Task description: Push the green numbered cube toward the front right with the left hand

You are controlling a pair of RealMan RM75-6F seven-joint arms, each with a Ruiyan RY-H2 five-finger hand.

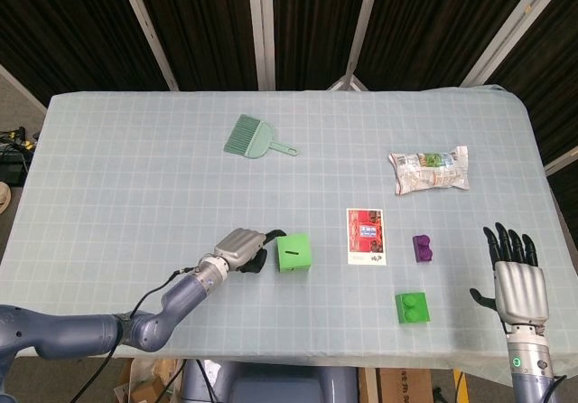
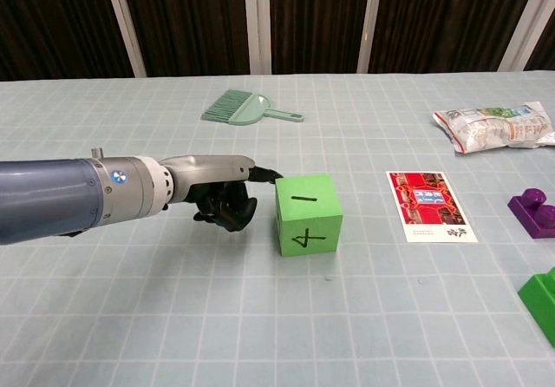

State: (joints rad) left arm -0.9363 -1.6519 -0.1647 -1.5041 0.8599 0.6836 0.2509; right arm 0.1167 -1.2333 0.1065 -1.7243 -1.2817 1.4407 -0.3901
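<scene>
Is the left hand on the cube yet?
Touching. In the chest view the left hand's extended fingertip meets the cube's upper left edge with no gap.

Even, bright light is falling from overhead across the pale checked tablecloth (image 1: 135, 150), which is showing no glare or hot spots. Shadows are staying soft and short: a faint 1 is sitting under the left hand (image 2: 227, 198) and beside the green numbered cube (image 2: 308, 213). The dark curtains (image 1: 199, 23) behind are swallowing detail. Both views are looking sharp, with mild bending of the table's edges in the head view.
</scene>
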